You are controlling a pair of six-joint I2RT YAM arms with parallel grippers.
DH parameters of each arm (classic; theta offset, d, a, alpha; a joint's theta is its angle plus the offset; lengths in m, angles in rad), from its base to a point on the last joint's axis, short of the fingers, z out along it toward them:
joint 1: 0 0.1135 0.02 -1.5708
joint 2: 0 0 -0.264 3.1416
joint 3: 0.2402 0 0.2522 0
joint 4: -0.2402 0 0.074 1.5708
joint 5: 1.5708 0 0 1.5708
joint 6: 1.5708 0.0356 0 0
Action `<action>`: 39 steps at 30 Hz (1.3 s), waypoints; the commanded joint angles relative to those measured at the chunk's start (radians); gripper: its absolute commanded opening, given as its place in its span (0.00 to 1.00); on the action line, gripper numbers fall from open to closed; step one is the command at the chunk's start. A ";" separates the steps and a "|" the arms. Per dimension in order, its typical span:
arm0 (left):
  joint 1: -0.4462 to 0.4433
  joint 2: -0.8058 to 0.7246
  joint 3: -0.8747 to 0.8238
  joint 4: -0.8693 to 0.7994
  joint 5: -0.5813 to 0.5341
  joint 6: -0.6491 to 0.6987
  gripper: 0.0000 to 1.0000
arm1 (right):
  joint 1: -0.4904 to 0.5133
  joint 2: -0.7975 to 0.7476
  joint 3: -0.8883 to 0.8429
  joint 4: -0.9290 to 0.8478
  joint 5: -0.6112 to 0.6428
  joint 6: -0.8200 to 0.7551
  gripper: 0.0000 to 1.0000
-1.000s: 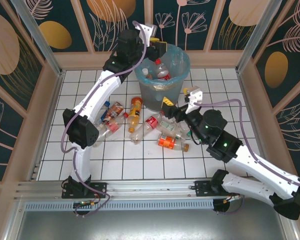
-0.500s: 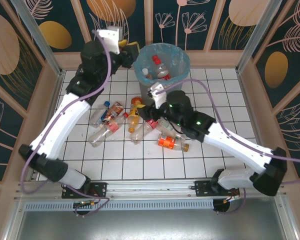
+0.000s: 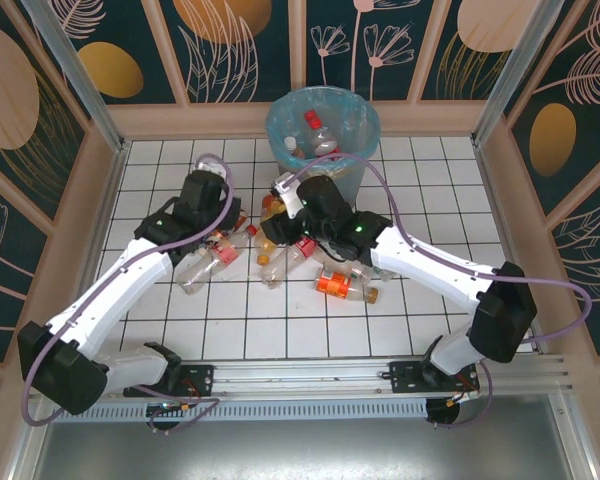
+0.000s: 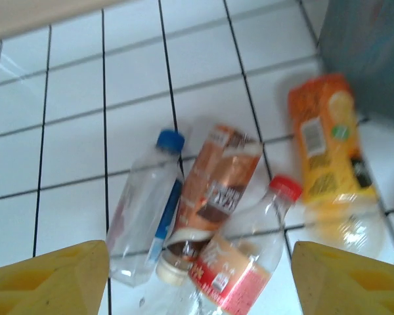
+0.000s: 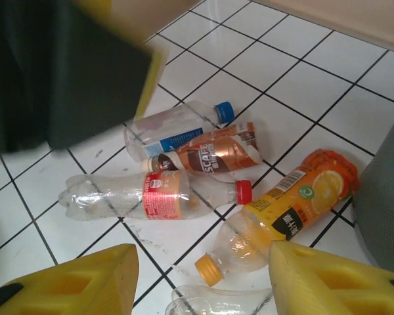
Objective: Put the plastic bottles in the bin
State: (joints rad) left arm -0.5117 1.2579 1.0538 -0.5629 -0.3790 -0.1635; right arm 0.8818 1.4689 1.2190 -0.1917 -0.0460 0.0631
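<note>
Plastic bottles [image 4: 217, 184]: we see most loose on bench [image 3: 230, 320], few inside bin [image 3: 365, 118].
Left claw [image 4: 197, 279]: released, heap directly beneath, ready to pick.
Right claw [image 5: 203, 279]: released, orange bottle [image 5: 289, 203] just beneath.

Round grey bin with light-blue bag liner [image 3: 370, 120]: one, upper centre. Small clear plastic bottles [image 3: 345, 287]: at least two inside, at least seven on mid-frame tiles.

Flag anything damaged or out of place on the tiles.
The brown-labelled bottle looks crushed, its label wrinkled, lying between a blue-capped bottle and a red-capped bottle. All three lie loose on the white tiles beside the bin, not in it.
</note>
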 commanded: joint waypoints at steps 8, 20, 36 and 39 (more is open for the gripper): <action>0.048 0.204 -0.062 -0.083 0.121 0.079 0.77 | -0.018 -0.194 -0.131 0.019 0.092 0.020 0.57; 0.050 0.397 -0.075 -0.092 0.084 0.074 0.76 | -0.018 -0.170 -0.130 0.021 0.068 0.013 0.59; 0.050 0.309 -0.055 -0.118 0.224 0.101 0.54 | -0.018 -0.169 -0.117 0.039 0.071 0.010 0.59; 0.049 0.230 -0.020 -0.153 0.236 0.108 0.54 | -0.018 -0.178 -0.101 0.052 0.066 0.010 0.59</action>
State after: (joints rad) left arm -0.4644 1.5749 0.9901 -0.6609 -0.1791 -0.0727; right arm 0.8673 1.2968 1.0840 -0.1829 0.0216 0.0662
